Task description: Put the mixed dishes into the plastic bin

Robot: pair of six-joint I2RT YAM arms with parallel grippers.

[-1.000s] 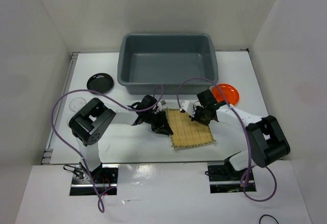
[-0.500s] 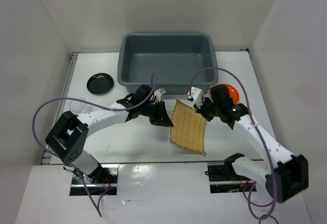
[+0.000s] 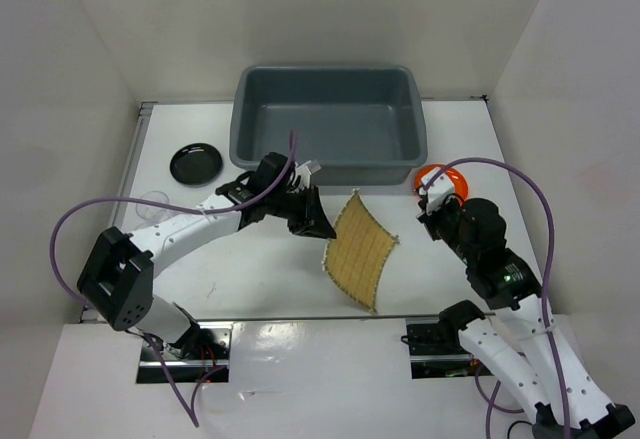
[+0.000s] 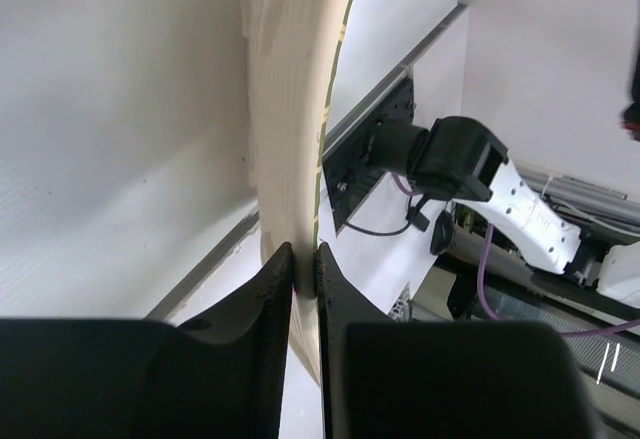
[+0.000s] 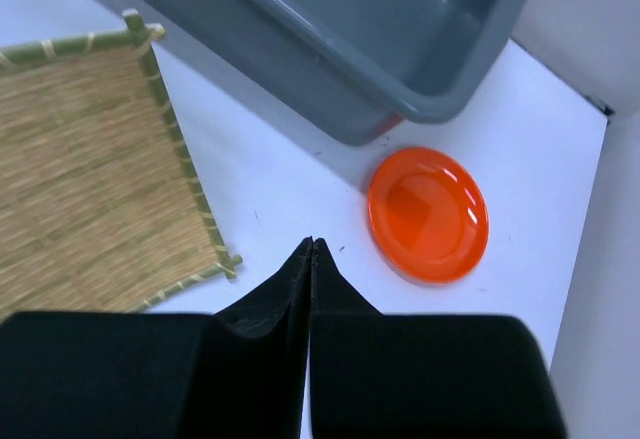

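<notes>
From above, your left gripper (image 3: 320, 229) is holding the bamboo mat (image 3: 362, 251) lifted and tilted, the plastic bin (image 3: 330, 124) lying just beyond; the left wrist is showing jaws clamping the mat's edge; the right wrist is showing your right gripper (image 5: 312, 247) clenched, empty, the orange plate (image 5: 427, 214) just ahead.

left claw (image 3: 322, 229) pinches bamboo mat (image 3: 360, 251) edge, mat tilted, near grey bin (image 3: 330, 124).

The right arm (image 3: 478, 239) covers the near edge of the orange plate (image 3: 448, 177).
</notes>
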